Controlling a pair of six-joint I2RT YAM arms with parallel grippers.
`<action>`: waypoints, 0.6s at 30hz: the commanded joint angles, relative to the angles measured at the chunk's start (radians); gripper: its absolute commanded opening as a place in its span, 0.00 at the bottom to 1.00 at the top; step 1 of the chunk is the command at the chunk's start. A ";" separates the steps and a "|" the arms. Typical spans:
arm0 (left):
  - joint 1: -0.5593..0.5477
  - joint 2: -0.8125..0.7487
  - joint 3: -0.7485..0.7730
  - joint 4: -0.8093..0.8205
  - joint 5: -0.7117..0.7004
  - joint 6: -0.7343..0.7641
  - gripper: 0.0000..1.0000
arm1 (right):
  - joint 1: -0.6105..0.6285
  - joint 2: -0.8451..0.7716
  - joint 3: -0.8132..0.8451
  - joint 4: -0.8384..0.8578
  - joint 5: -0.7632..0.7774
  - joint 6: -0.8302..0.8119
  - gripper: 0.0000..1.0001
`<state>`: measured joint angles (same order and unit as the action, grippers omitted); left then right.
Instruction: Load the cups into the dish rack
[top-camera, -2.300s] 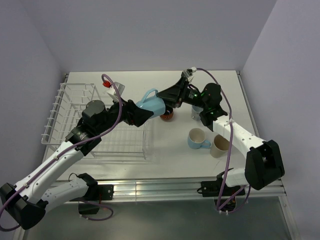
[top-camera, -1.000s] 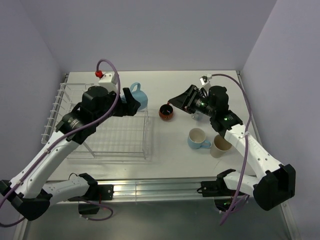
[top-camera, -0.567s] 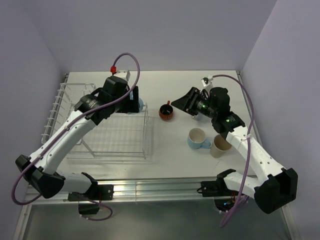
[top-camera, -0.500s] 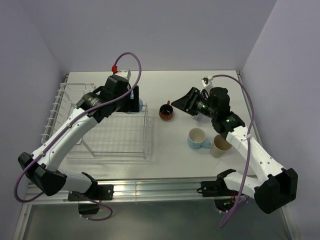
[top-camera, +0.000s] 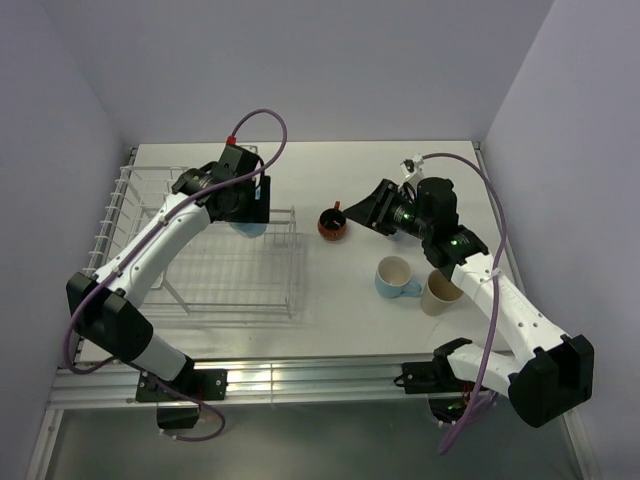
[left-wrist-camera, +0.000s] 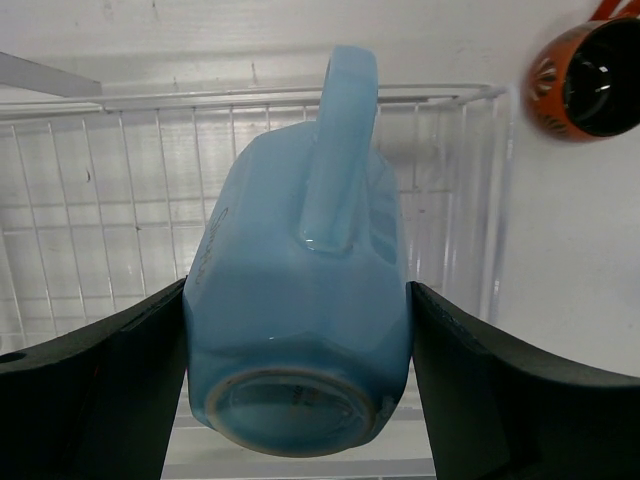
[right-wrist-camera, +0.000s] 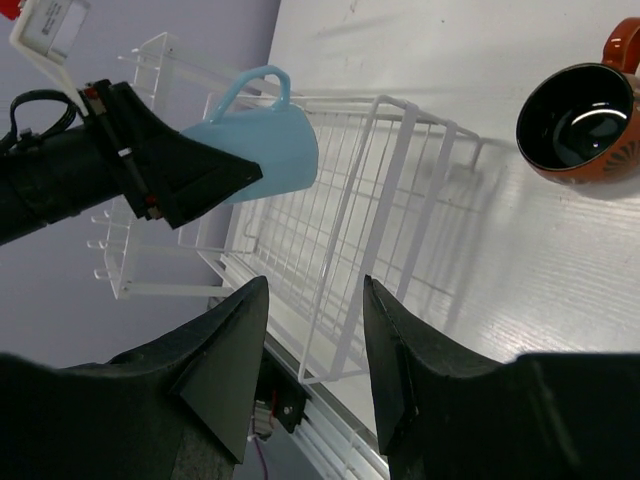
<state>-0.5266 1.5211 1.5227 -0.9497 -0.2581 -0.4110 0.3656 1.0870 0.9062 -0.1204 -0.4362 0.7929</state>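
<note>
Left wrist view has the left gripper clamped on a light blue mug, one black finger pressed to each flank, the mug's base turned to the lens and its handle pointing away. Behind it lie the white wires of the dish rack, so the mug now hangs over the rack's right-hand end. A couple of seconds back this mug was out over mid-table, both grippers meeting at it; the left arm has since swung it across alone. From above, the right gripper has backed off toward its own side and stands spread with nothing between its fingers, near the red-orange mug, which sits upright on the table just beyond the rack. Another blue mug and the cream mug wait touching each other, well apart from the rack. My reading: the handover is done and the first mug needs only lowering and letting go; whether it already touches the wires I cannot tell
</note>
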 joint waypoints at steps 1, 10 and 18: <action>0.025 0.010 0.067 0.022 0.005 0.040 0.00 | -0.008 -0.009 -0.012 0.036 -0.012 -0.017 0.51; 0.079 0.094 0.030 0.003 -0.024 0.043 0.00 | -0.008 -0.001 -0.027 0.057 -0.030 -0.012 0.50; 0.112 0.123 -0.010 -0.004 -0.026 0.032 0.00 | -0.008 0.010 -0.035 0.068 -0.038 -0.012 0.50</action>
<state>-0.4309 1.6615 1.5089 -0.9703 -0.2604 -0.3820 0.3656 1.0916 0.8738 -0.0978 -0.4610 0.7914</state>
